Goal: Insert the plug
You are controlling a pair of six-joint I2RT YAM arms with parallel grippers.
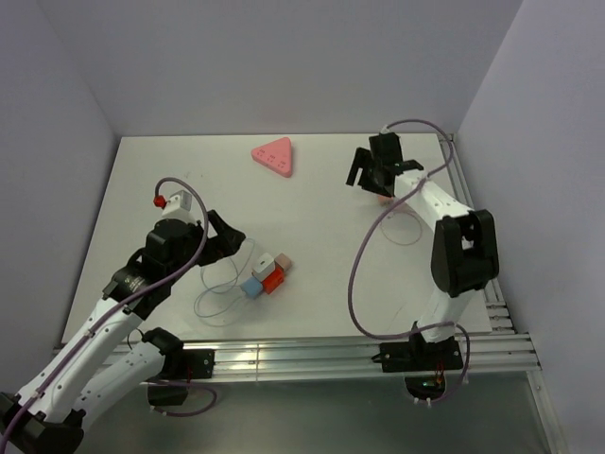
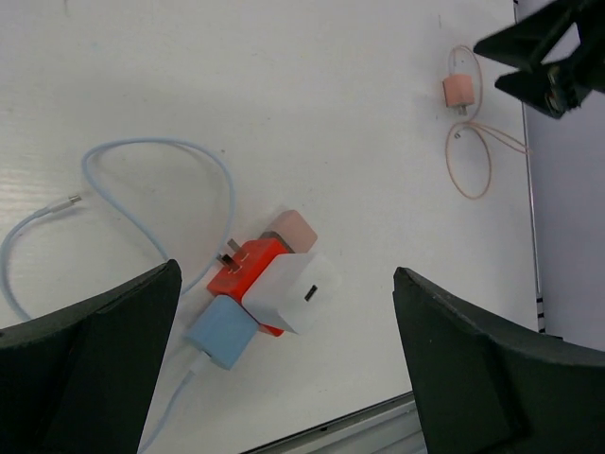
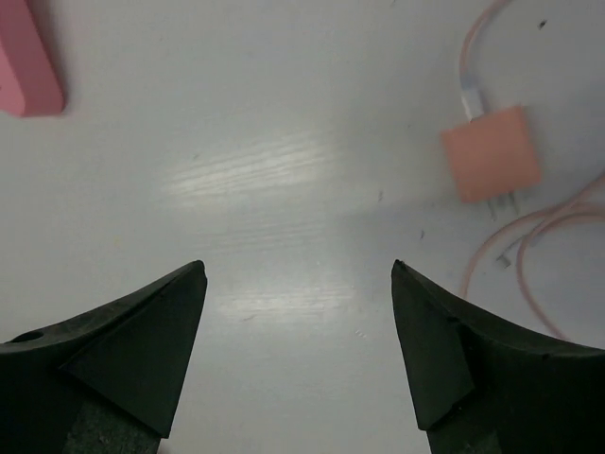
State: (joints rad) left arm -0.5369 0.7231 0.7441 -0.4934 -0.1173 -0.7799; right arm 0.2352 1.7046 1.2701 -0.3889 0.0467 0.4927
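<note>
A peach plug [image 3: 492, 153] lies flat on the white table with its thin peach cable [image 3: 529, 255] looped beside it; in the top view this plug [image 1: 383, 199] sits just under my right arm. My right gripper [image 3: 298, 274] is open over bare table to the plug's left, holding nothing. The pink triangular socket block [image 1: 274, 156] rests at the back centre, and one of its corners [image 3: 28, 66] shows in the right wrist view. My left gripper [image 2: 286, 274] is wide open above a cluster of chargers [image 2: 269, 284] and grips none of them.
The cluster is a white cube [image 2: 293, 288], a red one [image 2: 241, 270], a blue one [image 2: 219, 331] and a pink one [image 2: 293, 227], with a pale blue cable [image 2: 151, 151] looping left. An aluminium rail [image 1: 359, 345] runs along the near table edge. Walls enclose the table.
</note>
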